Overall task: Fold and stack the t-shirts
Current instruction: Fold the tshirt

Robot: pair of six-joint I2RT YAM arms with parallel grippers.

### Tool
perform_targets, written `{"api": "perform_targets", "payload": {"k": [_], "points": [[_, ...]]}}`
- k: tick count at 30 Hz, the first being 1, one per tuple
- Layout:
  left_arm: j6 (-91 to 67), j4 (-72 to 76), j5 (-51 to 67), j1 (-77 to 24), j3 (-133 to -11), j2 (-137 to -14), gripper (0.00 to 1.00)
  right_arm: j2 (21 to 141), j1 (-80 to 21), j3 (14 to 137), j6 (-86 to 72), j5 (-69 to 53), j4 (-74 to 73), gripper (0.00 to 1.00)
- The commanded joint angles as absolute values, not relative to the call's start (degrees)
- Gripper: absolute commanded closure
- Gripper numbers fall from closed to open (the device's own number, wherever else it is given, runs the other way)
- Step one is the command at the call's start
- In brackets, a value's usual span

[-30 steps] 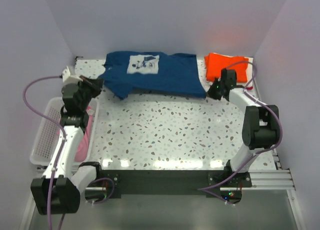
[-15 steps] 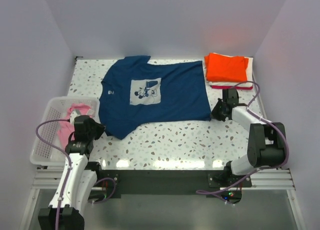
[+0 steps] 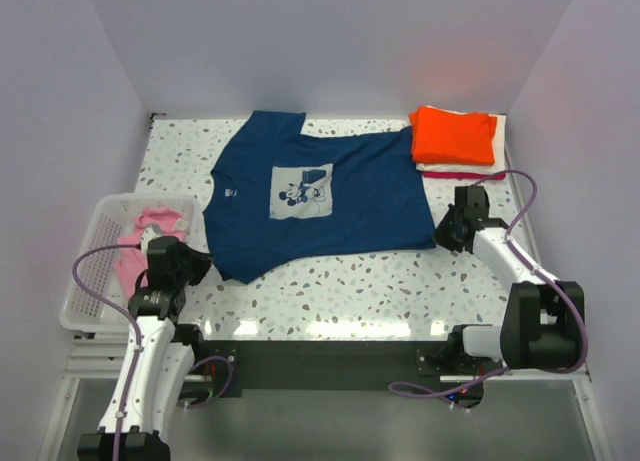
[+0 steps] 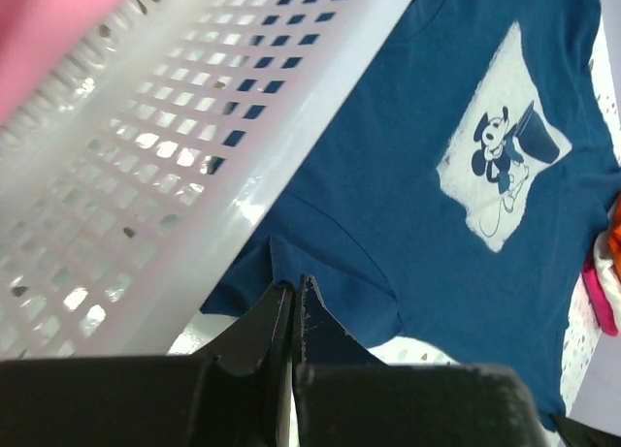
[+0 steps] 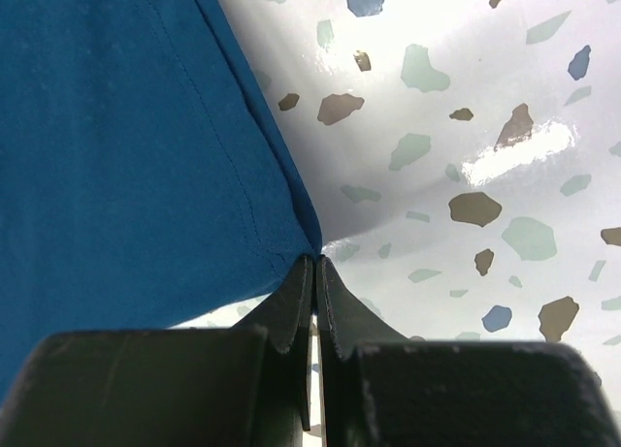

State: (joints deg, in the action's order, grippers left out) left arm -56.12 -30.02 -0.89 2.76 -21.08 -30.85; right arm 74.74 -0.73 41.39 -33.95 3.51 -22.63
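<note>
Top external view: a navy t-shirt [image 3: 315,206] lies flat and unfolded on the table [image 3: 350,281], a folded orange shirt [image 3: 455,136] tops the far-right pile, and a pink shirt [image 3: 150,226] waits in the basket [image 3: 85,281]. Left wrist view: the left gripper [image 4: 293,306] pinches the navy t-shirt's near edge beside the basket. Right wrist view: the right gripper [image 5: 315,272] pinches a corner of it.

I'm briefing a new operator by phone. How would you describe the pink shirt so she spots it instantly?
At the left edge of the speckled table sits a white slatted basket. The pink t-shirt lies crumpled inside it, the only shirt not on the tabletop.
</note>
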Motion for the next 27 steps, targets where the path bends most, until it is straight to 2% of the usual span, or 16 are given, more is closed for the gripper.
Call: {"api": "perform_targets", "payload": {"k": [1, 12, 27], "points": [[-54.05, -23.04, 2.29, 1.5, -24.43, -35.74, 1.0, 75.32, -0.53, 44.11, -33.31, 3.08, -22.94, 1.0], [-54.49, -13.98, -2.9, -1.41, -38.13, -55.89, 1.0, 83.84, -0.62, 54.13, -34.1, -0.88, -22.5, 1.0], [-53.7, -11.34, -5.19, -1.41, -55.28, -77.6, 1.0, 98.96, -0.53, 67.85, -36.12, -2.55, -23.38, 1.0]]}}
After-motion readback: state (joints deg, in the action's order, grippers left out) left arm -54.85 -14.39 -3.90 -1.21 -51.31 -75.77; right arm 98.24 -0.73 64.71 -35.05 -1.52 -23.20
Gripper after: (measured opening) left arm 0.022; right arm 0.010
